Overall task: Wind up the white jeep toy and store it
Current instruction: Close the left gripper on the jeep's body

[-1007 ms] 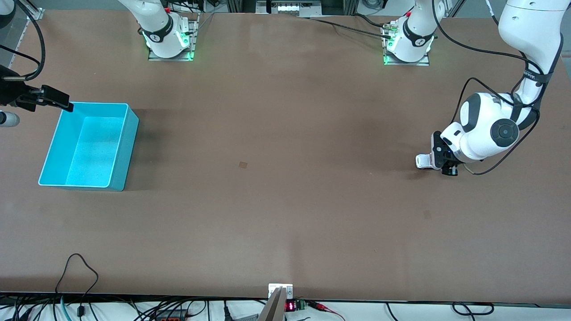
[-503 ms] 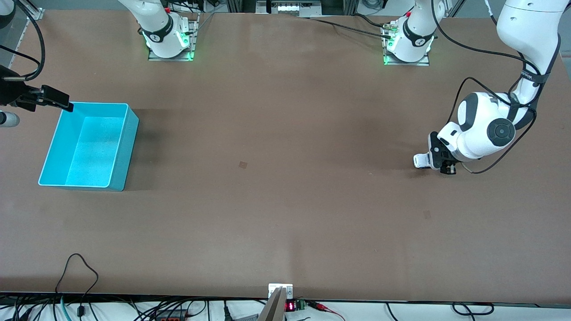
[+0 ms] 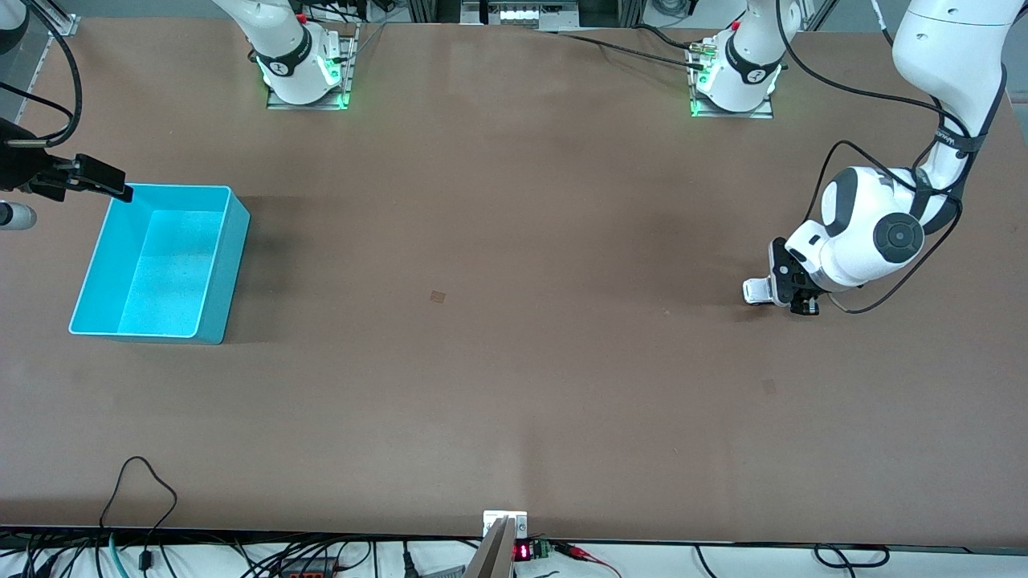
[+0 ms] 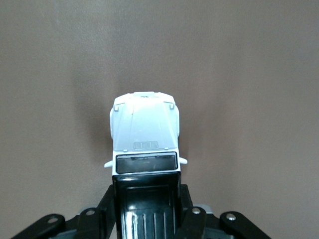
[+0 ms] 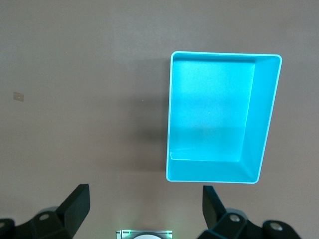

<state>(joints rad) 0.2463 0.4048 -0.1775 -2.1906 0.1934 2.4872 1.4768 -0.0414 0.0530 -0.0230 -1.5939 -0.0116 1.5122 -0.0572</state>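
The white jeep toy (image 3: pixel 755 291) (image 4: pixel 144 129) is low at the table surface near the left arm's end, its white hood pointing toward the right arm's end. My left gripper (image 3: pixel 791 291) (image 4: pixel 146 199) is shut on the jeep's black rear section, one finger on each side. The turquoise bin (image 3: pixel 229 273) (image 5: pixel 261 114) stands empty at the right arm's end of the table. My right gripper (image 3: pixel 103 178) (image 5: pixel 144 196) waits open beside the bin's corner farthest from the front camera, with nothing between its fingers.
A small tan square mark (image 3: pixel 438 296) lies mid-table. Both arm bases (image 3: pixel 305 72) (image 3: pixel 735 80) stand along the table's edge farthest from the front camera. Cables (image 3: pixel 140 490) trail over the nearest edge.
My left gripper has shifted slightly toward the right arm's end, carrying the jeep with it. The right arm and the bin have not moved.
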